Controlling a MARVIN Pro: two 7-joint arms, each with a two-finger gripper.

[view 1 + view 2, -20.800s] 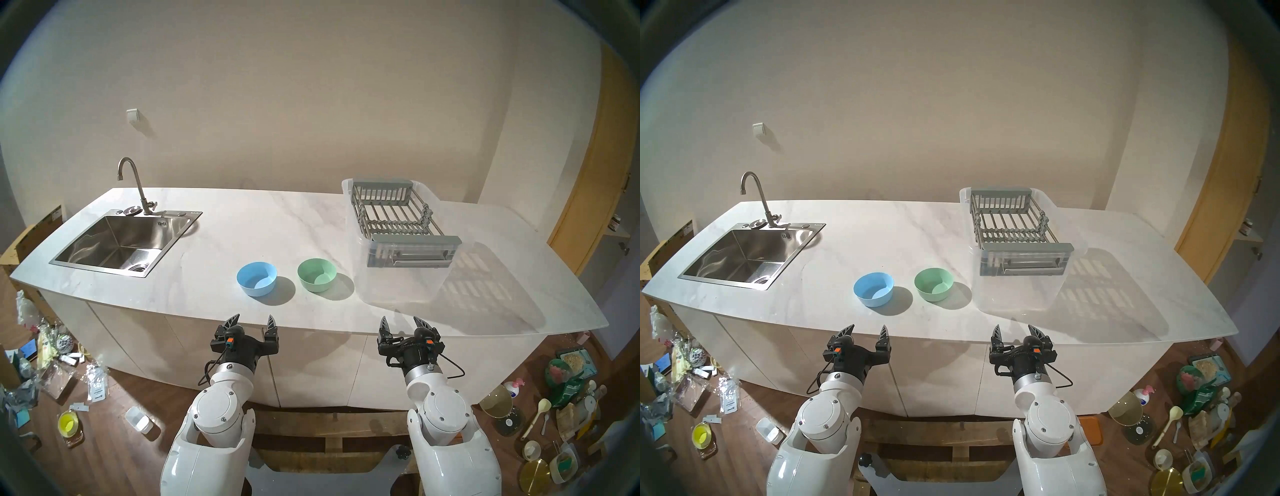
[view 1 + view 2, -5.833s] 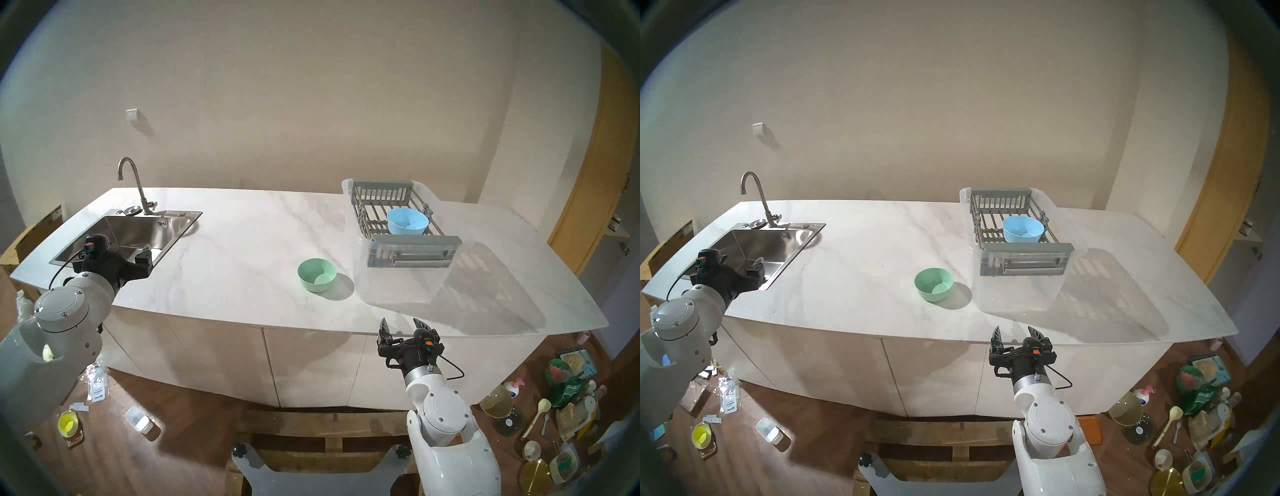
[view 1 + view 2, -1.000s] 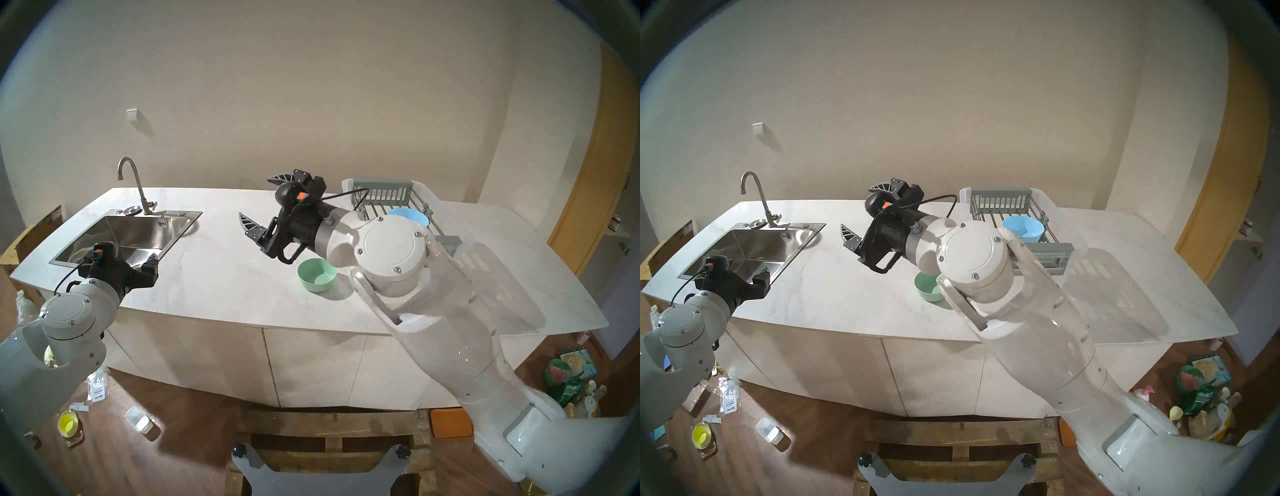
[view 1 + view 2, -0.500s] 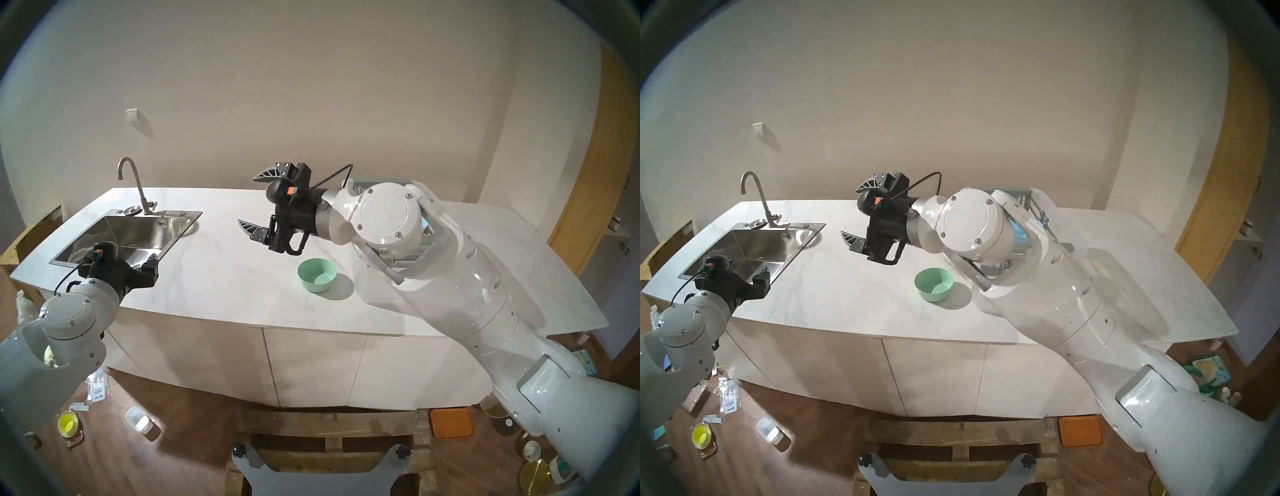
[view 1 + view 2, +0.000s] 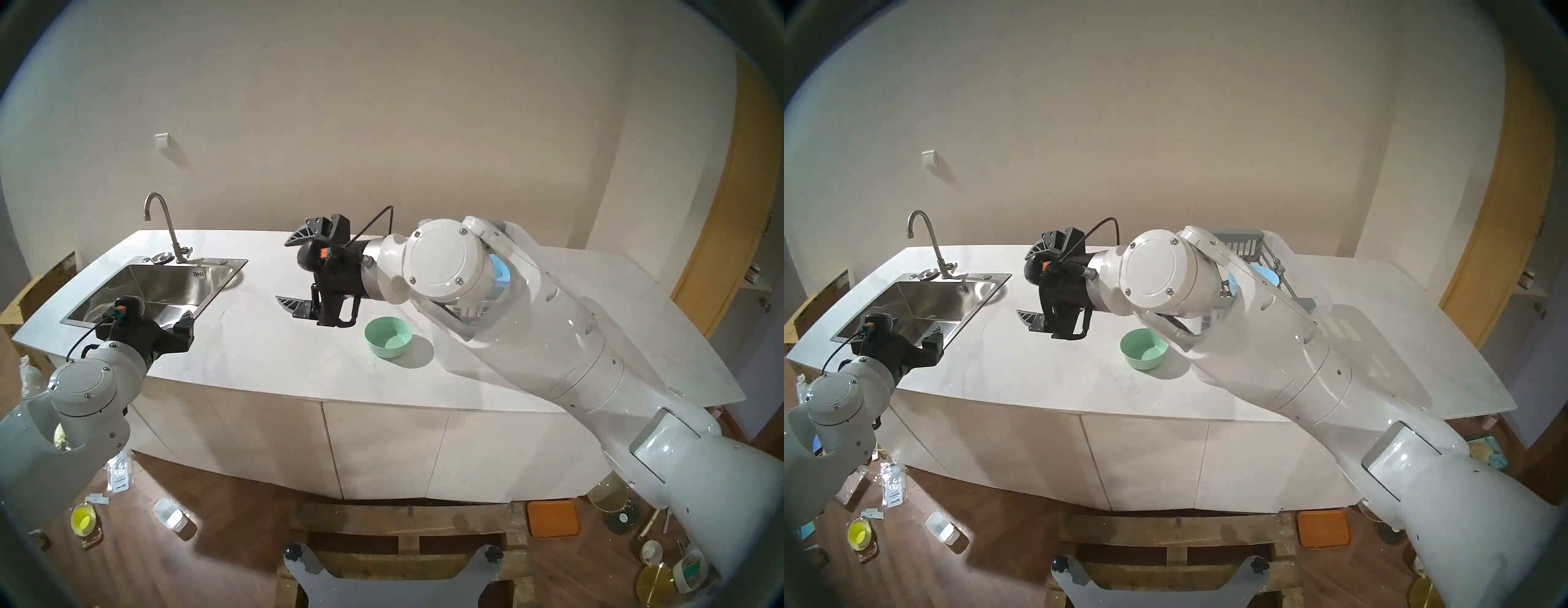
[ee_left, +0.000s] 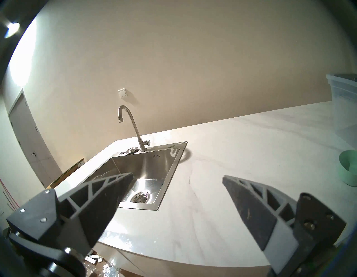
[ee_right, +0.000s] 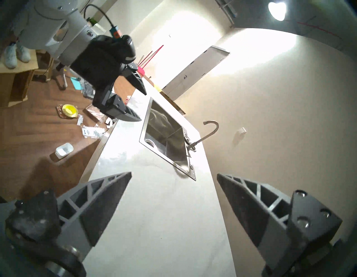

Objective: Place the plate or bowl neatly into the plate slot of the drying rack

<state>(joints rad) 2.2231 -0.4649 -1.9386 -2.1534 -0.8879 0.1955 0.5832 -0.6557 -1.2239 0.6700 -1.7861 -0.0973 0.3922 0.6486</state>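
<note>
Hovering spread, right tool (image 5: 288, 271) left of upright green bowl (image 5: 388, 336); left tool (image 6: 176, 193) spread.

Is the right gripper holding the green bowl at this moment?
No, the right gripper is open and empty above the counter, while the green bowl sits apart on the countertop.

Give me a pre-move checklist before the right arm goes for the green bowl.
1. Right pincer open, holding nothing: ok.
2. Green bowl upright on the counter, unobstructed: ok.
3. Right pincer lined up over the bowl: not ok, it is off to the bowl's left.
4. Left pincer open, parked near the sink, clear of the path: ok.
5. Free room in the rack beside the blue bowl: cannot tell, the right arm hides it.
</note>
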